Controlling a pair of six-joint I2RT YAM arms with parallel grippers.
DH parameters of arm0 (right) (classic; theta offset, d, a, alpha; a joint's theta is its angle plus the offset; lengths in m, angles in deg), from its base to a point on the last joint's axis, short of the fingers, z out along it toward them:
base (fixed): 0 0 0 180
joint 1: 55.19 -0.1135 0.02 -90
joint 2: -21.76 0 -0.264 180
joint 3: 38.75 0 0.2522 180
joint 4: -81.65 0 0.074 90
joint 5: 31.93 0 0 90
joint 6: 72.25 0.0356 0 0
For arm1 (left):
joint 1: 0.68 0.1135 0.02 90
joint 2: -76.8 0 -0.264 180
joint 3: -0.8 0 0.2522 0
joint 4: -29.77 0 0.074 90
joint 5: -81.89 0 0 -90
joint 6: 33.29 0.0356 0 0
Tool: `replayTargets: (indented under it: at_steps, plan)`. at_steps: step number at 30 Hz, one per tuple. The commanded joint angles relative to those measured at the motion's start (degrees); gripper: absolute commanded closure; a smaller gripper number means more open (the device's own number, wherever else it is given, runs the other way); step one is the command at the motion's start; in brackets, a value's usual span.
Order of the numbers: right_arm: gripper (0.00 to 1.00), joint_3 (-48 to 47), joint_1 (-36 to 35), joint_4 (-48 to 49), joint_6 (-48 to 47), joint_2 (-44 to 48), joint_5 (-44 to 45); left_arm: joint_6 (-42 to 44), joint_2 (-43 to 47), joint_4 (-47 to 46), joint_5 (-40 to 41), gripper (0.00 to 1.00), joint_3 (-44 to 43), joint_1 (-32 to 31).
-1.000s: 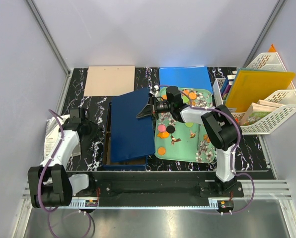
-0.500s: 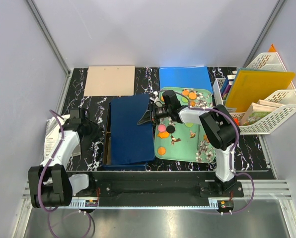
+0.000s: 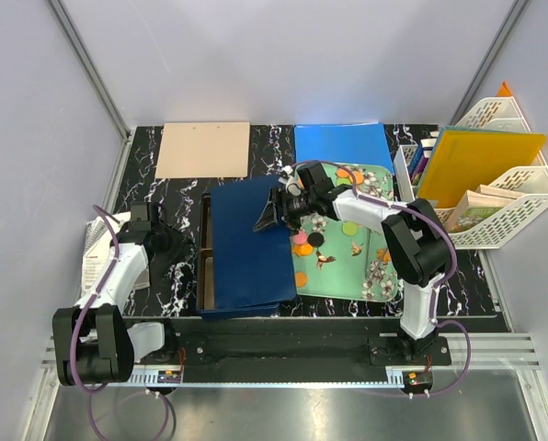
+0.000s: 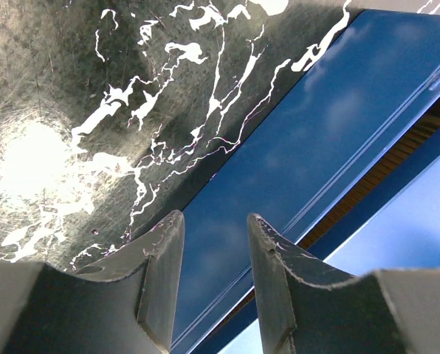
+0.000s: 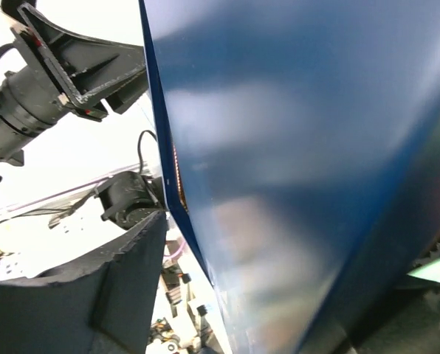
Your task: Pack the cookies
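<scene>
The cookies lie on the mint-green tray [image 3: 377, 276]: orange ones [image 3: 356, 177] at the back, a green one [image 3: 350, 227], a pink one [image 3: 299, 237], a black one [image 3: 316, 239] and more orange [image 3: 300, 278] near the front. A dark blue lid [image 3: 246, 243] lies skewed over the blue box [image 3: 205, 276], with its right edge over the tray's rim. My right gripper [image 3: 265, 219] is open around the lid's far right edge; its finger [image 5: 124, 287] stands apart from the blurred lid [image 5: 294, 147]. My left gripper [image 4: 216, 217] is open and empty, facing the box's outer wall [image 4: 294, 169].
At the back lie a tan board [image 3: 203, 149] and a blue folder [image 3: 342, 144]. White file racks [image 3: 504, 193] with a yellow folder and books stand at the right. Papers [image 3: 97, 253] lie under the left arm. A strip of the box's brown inside shows at its left.
The lid, held tilted up a second ago, has come down flat over the box and slid right. The right gripper has opened and let go of it. The left arm is still.
</scene>
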Motion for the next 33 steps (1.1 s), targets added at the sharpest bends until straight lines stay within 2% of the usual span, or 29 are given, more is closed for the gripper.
replayTargets:
  at_steps: [1,9,16,23,33]
  plan:
    - [0.28,-2.55,-0.43,-11.68,-7.07,2.23,7.48,1.02,1.51,-1.78,-1.58,0.57,0.51,-0.19]
    - [0.21,-4.39,-0.43,-17.31,-10.5,3.02,12.68,1.28,1.16,-1.87,-1.93,0.57,0.69,-0.19]
    - [0.25,-4.92,-0.96,-17.31,-12.08,5.57,14.87,1.55,0.8,-3.1,-3.07,0.57,1.3,-0.19]
    - [0.2,-7.29,-2.01,-19.86,-14.28,7.07,16.46,1.46,0.45,-4.06,-4.04,0.57,1.83,-0.28]
    - [0.18,-10.28,-2.36,-28.12,-18.67,7.33,25.68,1.55,-0.16,-5.12,-4.66,0.58,2.62,-0.28]
